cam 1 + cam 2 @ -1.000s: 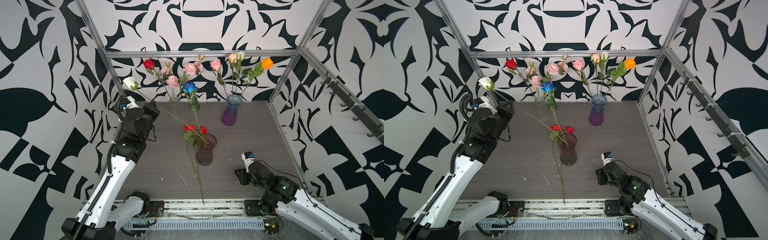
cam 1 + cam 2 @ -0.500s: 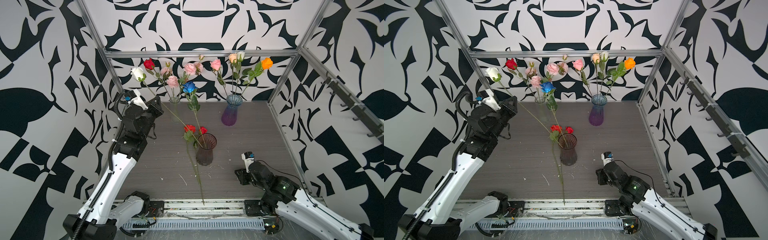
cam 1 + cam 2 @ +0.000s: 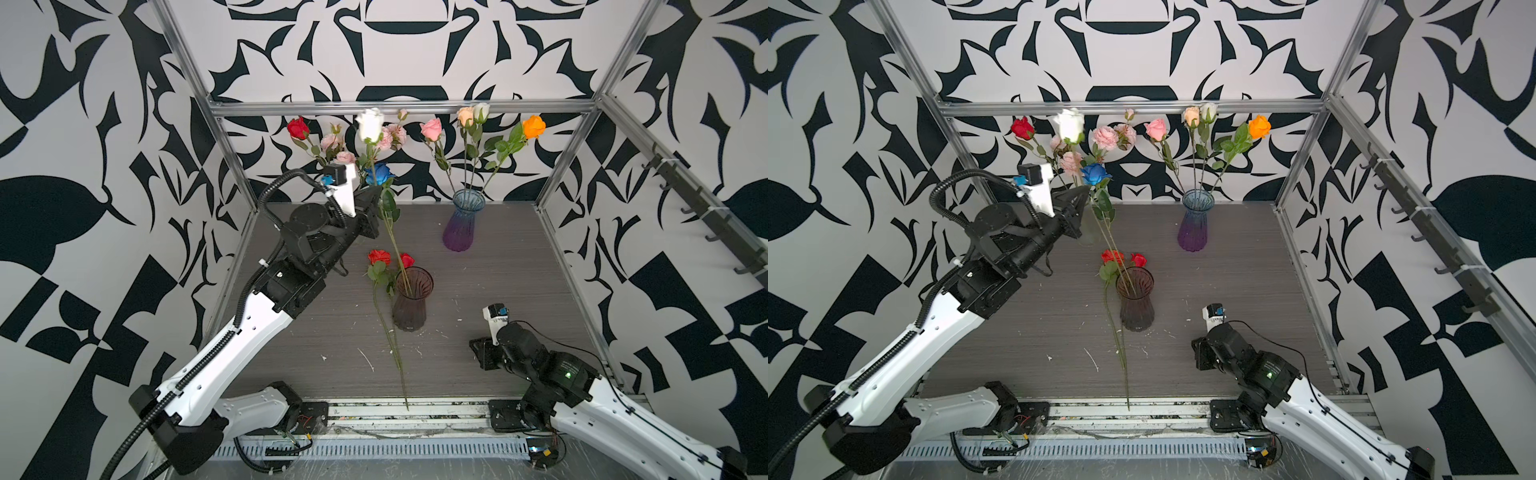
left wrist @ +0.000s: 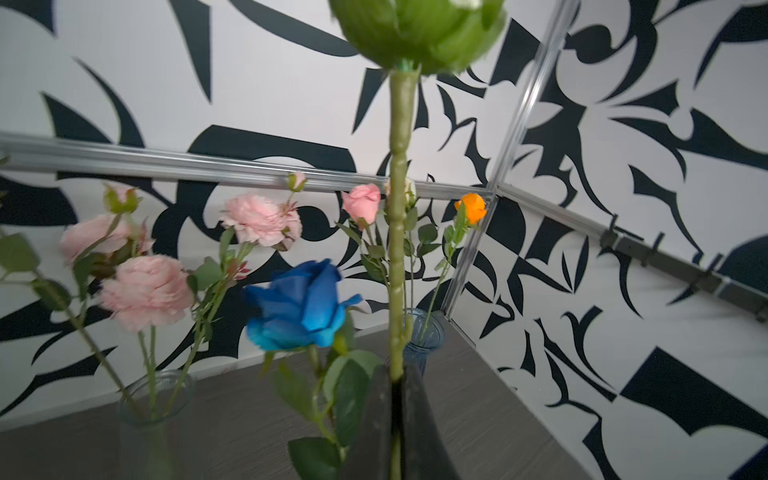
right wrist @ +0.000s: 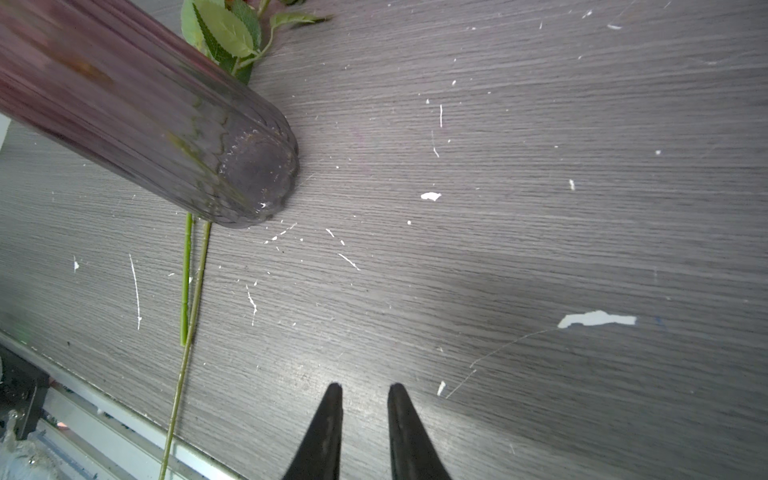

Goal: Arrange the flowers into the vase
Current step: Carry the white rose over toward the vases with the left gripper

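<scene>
1. White rose (image 3: 369, 124) = job in hand. L gripper (image 4: 397, 376) jaws clamped on its green stem, well below the bloom. Stem is near upright, and its lower end looks to sit inside the mouth of the smoky-brown vase (image 3: 409, 307) mid-table.
2. Blue rose (image 3: 379, 173) seems to share that vase, w/ leaves just beside the grip. Snag risk.
3. To do it well: lower along the stem's own line till the foot bottoms out. Then part jaws & back off away from blue rose. No twisting; vase looks light, cd tip.
4. R gripper (image 5: 365, 390): jaws slightly apart, empty, low over table (image 3: 478, 291) near vase base. Cd steady the vase if it rocks.
5. Two red roses (image 3: 379, 257) lie on table beside the vase, stems twd front rail. Prob. next up.
6. Purple-blue vase (image 3: 461, 226) at back already holds stems.
</scene>
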You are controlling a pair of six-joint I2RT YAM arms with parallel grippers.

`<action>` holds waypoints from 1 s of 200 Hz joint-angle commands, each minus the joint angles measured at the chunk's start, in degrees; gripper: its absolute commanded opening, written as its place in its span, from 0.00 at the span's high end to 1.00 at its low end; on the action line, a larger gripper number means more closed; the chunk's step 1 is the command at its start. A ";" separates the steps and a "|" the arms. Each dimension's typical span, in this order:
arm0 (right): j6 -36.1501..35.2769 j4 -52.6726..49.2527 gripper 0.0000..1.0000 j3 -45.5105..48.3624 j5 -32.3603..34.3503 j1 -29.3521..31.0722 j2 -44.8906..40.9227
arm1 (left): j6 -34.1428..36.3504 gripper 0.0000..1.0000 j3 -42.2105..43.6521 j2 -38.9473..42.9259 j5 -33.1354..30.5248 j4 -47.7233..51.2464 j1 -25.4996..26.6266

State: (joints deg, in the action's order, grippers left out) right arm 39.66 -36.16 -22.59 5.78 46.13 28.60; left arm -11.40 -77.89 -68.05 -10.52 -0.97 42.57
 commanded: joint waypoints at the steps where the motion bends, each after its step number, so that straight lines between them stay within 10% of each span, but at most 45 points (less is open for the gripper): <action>1: -0.28 0.90 0.76 -0.60 1.16 0.19 0.16 | 10.28 1.00 -2.97 -1.47 -1.56 0.60 3.86; 200: -0.02 0.57 0.76 -0.61 1.34 0.20 0.05 | 13.56 0.71 1.69 -5.45 -7.58 4.05 9.73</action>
State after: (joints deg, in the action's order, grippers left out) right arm 39.68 -36.18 -22.59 5.85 46.13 28.58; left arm 2.68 -76.88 -74.41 -16.71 3.38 52.14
